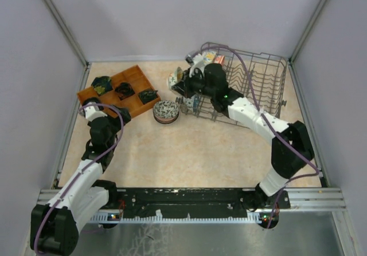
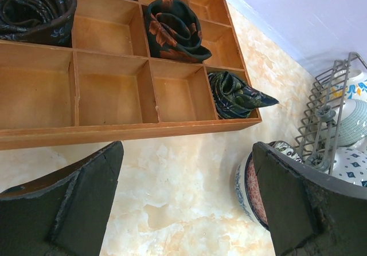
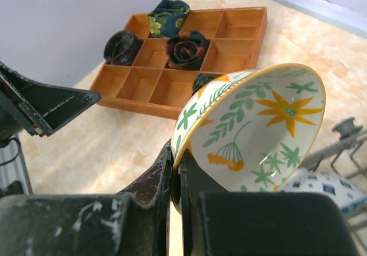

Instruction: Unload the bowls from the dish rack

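One bowl (image 3: 258, 130), tilted mid-frame, is pinched by its rim in the right gripper (image 3: 176, 173). Left gripper (image 2: 186, 196) gapes empty, lower frame.

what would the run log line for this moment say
right hand: shut on orange-flower bowl rim | left hand: open, empty | dish rack: bowls inside | table: patterned bowl set down
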You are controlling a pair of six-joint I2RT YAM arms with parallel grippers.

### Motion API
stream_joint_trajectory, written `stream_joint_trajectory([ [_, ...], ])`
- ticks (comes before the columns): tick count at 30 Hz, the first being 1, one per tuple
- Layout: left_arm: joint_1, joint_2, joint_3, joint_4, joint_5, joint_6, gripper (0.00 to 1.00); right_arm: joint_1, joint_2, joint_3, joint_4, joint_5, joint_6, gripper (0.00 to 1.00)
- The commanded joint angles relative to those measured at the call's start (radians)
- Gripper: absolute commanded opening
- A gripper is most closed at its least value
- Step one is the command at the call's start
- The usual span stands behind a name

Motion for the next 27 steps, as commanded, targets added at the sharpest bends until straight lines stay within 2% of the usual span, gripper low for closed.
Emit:
stream_joint_trajectory([
  [1,0.005,-0.021,0.012,-0.008,-0.013,0.015,0.99,0.079,0.108,0.278,-0.295,0.085,-0.245,0.0],
  [5,0.005,-0.019,0.014,-0.008,-0.014,0.017,0.99,0.147,0.218,0.447,-0.503,0.213,-0.352,0.0],
  [8,0.005,-0.02,0.013,-0.01,-0.017,0.018,0.99,0.183,0.271,0.512,-0.576,0.269,-0.403,0.0],
  [15,0.005,-0.024,0.011,-0.013,-0.025,0.02,0.99,0.234,0.339,0.58,-0.67,0.304,-0.469,0.0],
  [27,0.005,-0.029,0.005,-0.013,-0.021,0.015,0.99,0.284,0.395,0.615,-0.723,0.33,-0.506,0.0],
])
